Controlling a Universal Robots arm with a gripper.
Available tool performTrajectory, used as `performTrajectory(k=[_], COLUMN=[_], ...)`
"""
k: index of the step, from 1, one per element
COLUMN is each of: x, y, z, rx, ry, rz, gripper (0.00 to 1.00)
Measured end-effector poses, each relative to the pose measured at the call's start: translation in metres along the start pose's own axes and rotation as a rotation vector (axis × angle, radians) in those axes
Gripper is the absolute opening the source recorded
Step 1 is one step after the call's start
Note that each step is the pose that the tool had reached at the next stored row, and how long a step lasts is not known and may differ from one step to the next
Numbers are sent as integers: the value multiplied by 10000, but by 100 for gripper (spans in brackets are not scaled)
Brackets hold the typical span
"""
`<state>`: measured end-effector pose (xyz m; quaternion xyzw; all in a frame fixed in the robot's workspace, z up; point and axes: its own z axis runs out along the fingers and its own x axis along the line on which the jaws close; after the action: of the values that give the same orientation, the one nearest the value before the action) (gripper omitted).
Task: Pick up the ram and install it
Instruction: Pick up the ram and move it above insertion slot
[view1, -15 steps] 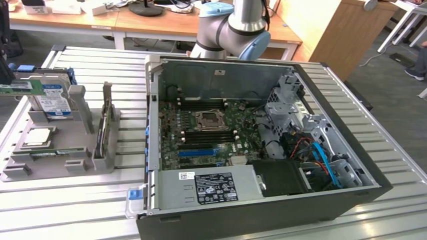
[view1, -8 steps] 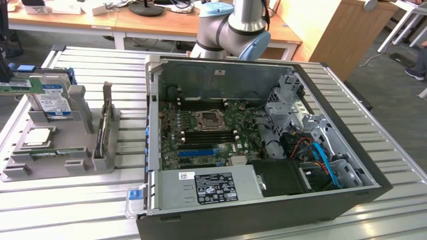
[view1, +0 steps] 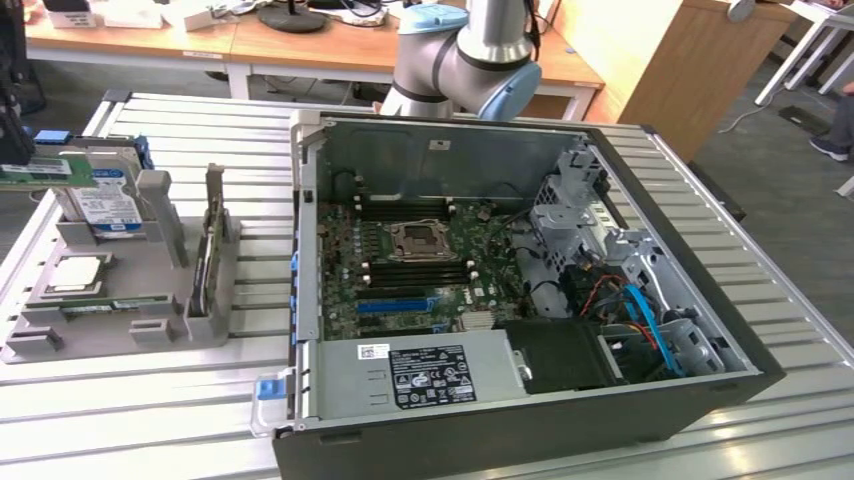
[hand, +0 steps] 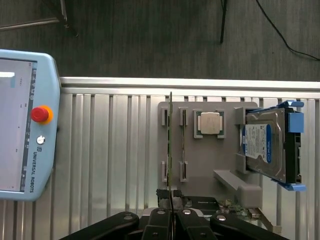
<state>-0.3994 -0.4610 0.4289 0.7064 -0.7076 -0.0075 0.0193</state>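
Observation:
In the wrist view my gripper (hand: 170, 202) is shut on the ram (hand: 170, 145). The ram shows edge-on as a thin green line that runs out from between the black fingers (hand: 159, 216). It hangs high above the grey parts holder (hand: 225, 107), over its slotted end. A second green stick (hand: 183, 145) (view1: 114, 303) stands in the holder's slots. In the exterior view the open computer case (view1: 310, 200) lies to the right of the holder (view1: 200, 335). Its green motherboard (view1: 474, 290) faces up, with long black memory slots (view1: 394, 268) beside the processor socket (view1: 416, 240).
The holder also carries a silver processor chip (hand: 209, 122) (view1: 80, 272), a blue-labelled hard drive (hand: 265, 145) (view1: 107, 195) and a dark board on edge (view1: 203, 270). A teach pendant (hand: 25, 125) lies on the slatted table (hand: 110, 150). The arm's shoulder (view1: 461, 60) rises behind the case.

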Motion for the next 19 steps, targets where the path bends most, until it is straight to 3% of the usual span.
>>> performTrajectory(k=[9,19], x=[-1,-1], y=[-289,-688], z=[-11,-26], rx=[0,0], ry=[0,-4], rz=[0,-2], gripper=[11,11])
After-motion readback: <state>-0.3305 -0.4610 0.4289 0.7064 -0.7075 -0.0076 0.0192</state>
